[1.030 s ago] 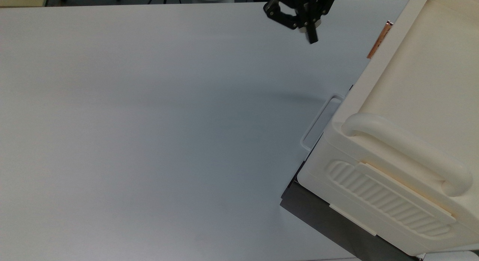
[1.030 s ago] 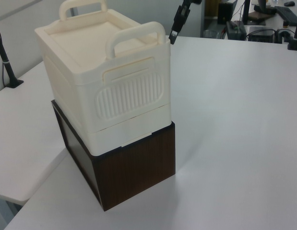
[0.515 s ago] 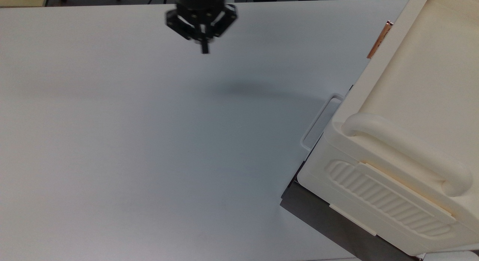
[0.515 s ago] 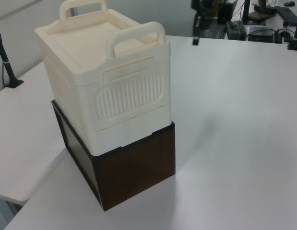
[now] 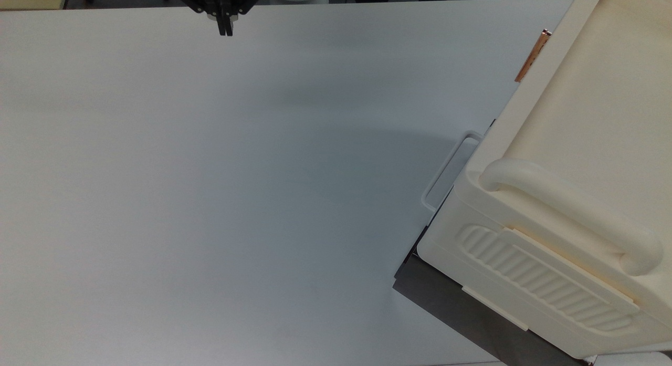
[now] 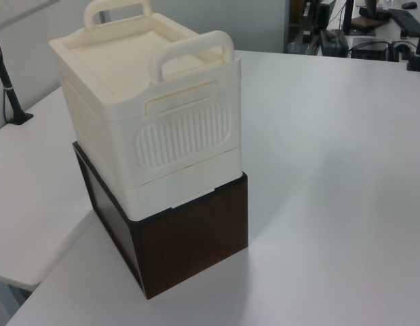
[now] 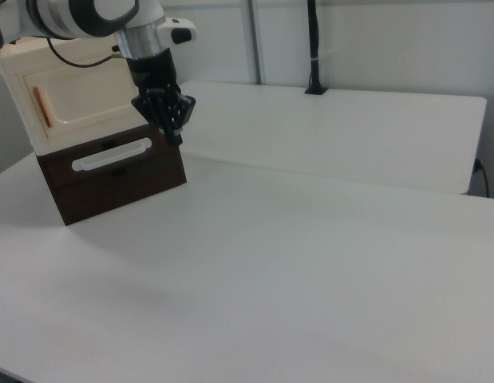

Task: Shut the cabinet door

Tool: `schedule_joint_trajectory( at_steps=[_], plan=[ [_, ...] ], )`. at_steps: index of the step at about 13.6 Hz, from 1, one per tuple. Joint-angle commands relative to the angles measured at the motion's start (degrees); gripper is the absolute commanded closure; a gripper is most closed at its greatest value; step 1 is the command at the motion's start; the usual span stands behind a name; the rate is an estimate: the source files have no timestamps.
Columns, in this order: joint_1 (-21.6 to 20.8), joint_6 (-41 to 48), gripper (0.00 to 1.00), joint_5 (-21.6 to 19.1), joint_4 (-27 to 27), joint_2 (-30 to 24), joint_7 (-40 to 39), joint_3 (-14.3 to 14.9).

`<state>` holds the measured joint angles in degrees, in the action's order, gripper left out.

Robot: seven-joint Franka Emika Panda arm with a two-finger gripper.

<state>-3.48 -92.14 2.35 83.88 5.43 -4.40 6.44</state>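
Since the earlier frame the gripper (image 5: 226,29) has swung far left in the top view, fingers pinched together, empty; cabinet door (image 7: 75,102) looks flush on the cabinet (image 5: 577,161) at right, closing apparently done

White rounded arm links with black joint bands, grey wrist collar, black cable trailing behind, matte black end effector (image 7: 175,137) with bolted linkage and slim fingers (image 5: 226,29)
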Motion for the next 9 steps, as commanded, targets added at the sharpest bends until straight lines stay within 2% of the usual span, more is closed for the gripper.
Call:
schedule_joint_trajectory(
  at_steps=[1, 2, 3, 9],
  plan=[
    [0.5, 0.8, 0.30, 1.2, 2.9, -2.3, 1.8, 0.4],
    [0.6, 0.9, 0.12, 1.2, 2.9, -2.3, 1.7, 0.4],
    [0.9, 1.2, 0.00, 1.3, 2.9, -2.3, 1.7, 0.5],
    [2.0, 1.8, 0.00, 1.1, 2.5, -2.8, 1.6, 0.4]
  ],
)
